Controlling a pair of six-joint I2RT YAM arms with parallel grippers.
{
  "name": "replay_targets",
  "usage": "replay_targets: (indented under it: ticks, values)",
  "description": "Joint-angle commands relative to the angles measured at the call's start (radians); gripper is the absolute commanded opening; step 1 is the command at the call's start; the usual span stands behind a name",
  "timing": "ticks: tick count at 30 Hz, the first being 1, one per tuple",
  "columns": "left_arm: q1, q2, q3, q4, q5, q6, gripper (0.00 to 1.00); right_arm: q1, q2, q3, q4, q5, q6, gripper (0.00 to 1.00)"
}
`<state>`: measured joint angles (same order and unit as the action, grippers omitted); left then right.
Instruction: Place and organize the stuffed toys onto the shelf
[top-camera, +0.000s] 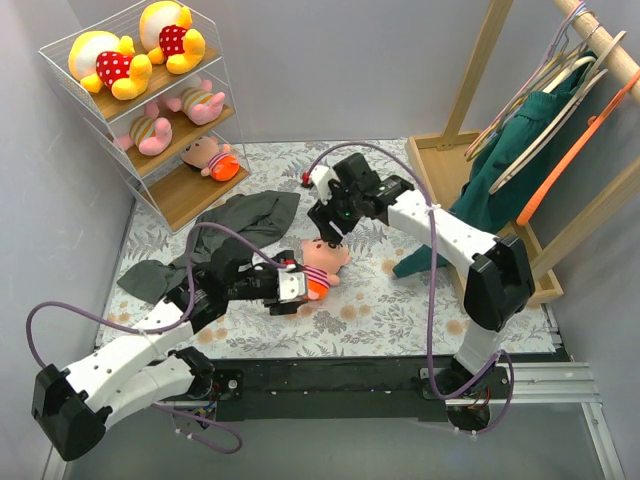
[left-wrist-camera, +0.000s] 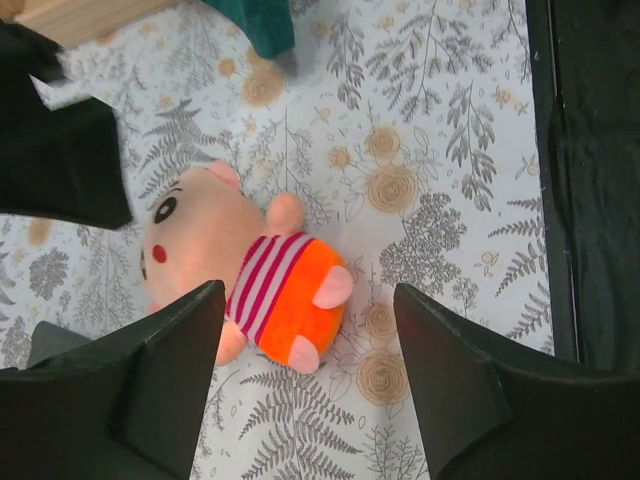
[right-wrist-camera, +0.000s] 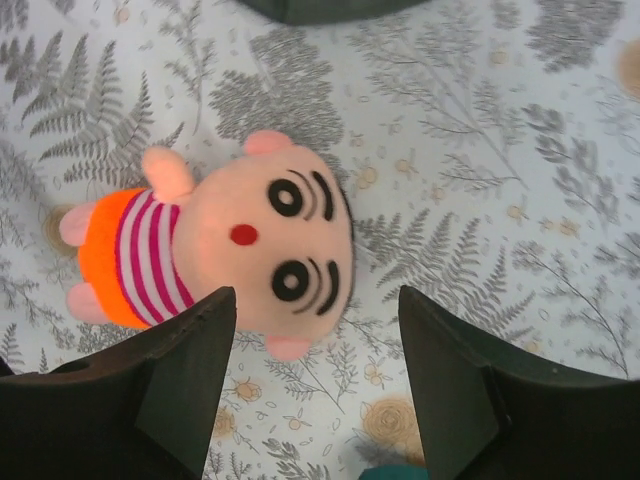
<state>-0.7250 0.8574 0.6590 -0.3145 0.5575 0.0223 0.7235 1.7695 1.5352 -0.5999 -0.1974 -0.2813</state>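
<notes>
The left arm (top-camera: 140, 352) stretches low from the near left toward the middle, its left gripper (left-wrist-camera: 308, 293) spread wide, while the right arm (top-camera: 455, 235) arches up and over with its right gripper (right-wrist-camera: 315, 294) pointing down, fingers equally wide apart.

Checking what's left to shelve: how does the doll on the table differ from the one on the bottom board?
The table doll lies face up on the floral cloth; the shelf doll rests on the bottom board. The open left pincer and right pincer hover at the table doll; none is near the shelf doll. Both wear pink stripes and orange shorts.
</notes>
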Motion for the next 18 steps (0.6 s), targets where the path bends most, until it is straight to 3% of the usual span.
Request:
replay_targets:
  ticks: [1, 8, 18]
  values:
    - [-0.048, 0.066, -0.004, -0.028, -0.1, 0.093, 0.65, -0.084, -0.119, 0.085, 0.043, 0.076, 0.198, 0.76]
    - [-0.06, 0.176, -0.05, 0.074, -0.117, 0.159, 0.6, -0.128, -0.272, 0.074, 0.133, 0.122, 0.326, 0.85]
    - [-0.062, 0.261, -0.113, 0.215, -0.199, 0.205, 0.56, -0.13, -0.467, -0.046, 0.256, 0.076, 0.355, 0.87]
